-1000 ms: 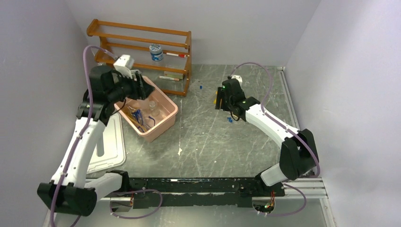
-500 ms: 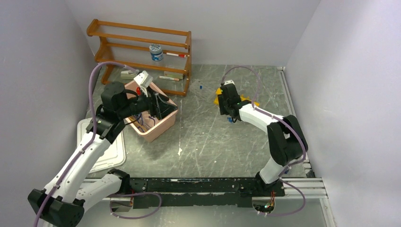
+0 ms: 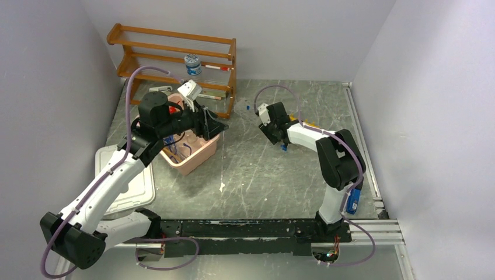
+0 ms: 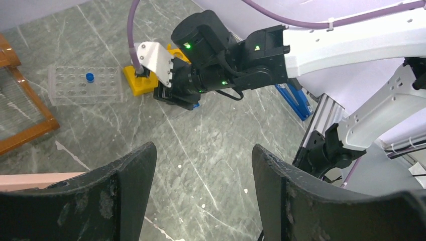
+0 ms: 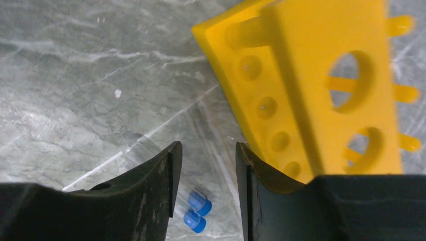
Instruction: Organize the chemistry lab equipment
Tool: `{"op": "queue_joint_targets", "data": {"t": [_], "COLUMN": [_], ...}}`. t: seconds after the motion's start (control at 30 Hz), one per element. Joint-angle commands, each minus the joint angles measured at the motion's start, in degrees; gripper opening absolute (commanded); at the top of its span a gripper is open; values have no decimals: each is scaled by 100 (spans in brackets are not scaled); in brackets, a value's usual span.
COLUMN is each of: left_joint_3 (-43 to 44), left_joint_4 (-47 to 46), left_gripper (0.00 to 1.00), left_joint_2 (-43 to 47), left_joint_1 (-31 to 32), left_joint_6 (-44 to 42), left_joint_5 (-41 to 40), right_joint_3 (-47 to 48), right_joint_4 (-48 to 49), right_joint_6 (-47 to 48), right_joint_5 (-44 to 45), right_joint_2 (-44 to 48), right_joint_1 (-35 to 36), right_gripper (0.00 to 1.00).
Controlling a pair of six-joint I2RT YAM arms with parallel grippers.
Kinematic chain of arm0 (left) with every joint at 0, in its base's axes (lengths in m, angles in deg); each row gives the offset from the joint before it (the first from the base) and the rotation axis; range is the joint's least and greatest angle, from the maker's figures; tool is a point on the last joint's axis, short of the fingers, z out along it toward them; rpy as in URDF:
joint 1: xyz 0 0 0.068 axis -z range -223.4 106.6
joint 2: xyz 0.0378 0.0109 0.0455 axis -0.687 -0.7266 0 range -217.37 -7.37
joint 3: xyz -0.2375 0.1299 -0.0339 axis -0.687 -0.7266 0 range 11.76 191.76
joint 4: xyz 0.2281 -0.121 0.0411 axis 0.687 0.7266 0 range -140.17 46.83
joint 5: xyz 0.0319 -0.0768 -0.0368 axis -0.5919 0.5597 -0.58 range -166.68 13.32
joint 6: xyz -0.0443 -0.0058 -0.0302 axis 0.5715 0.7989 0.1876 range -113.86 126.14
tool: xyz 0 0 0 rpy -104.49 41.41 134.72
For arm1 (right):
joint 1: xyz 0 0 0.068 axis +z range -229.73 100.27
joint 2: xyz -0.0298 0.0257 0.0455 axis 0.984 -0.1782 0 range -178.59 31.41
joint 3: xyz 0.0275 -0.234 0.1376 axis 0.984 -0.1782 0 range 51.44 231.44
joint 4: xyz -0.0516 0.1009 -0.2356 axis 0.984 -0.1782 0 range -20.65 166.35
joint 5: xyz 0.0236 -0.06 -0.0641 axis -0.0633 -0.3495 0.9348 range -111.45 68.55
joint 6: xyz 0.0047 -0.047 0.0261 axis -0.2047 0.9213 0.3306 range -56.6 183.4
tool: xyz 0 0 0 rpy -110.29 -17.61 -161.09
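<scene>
On the counter beside the yellow holed rack, the right jaws stand apart over 2 blue-capped thin tubes; the left jaws gape empty by the pink bin.

Right wrist view: yellow holed rack runs off the top edge, its near face is out of focus, hole count unreadable. Blue-capped thin tubes show two caps only, clear bodies barely readable against the bench. Right pincer is cut by the bottom edge, only finger ends seen. Top view: rack almost all hidden behind the right arm, tubes just specks. Pink bin contents mostly under the left arm, visible bits too small to name. Shelf items too small to identify. White lid partly covered by the left arm. Left wrist view: shelf cut by the left edge, rack half behind the right arm, left pincer cut by the bottom edge.
</scene>
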Motion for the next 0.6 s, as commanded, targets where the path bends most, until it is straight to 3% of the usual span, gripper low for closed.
{"op": "queue_joint_targets", "data": {"t": [0.0,0.33,0.47,0.57], "left_joint_3": [224,261,266,316], "left_joint_4": [27,64,57,123], "left_gripper": [73,72,71,71], "left_joint_2": [-52,-241,-285,-304], "left_joint_1": [68,91,108,125], "left_joint_6": [-217,-311,-301,-283], "left_joint_5": [-114,-162,-179,-188], "right_joint_3": [324,527,651,736], "right_joint_4": [-495,-804,-1185,-1320], "right_joint_6": [543,794,1029,1157], "right_joint_5": [-438,-573,-995,-1206], "right_joint_2": [-328,-709,-810,-895], "right_joint_1": [-52,-47,-49,-54], "right_gripper": [46,43,32,30]}}
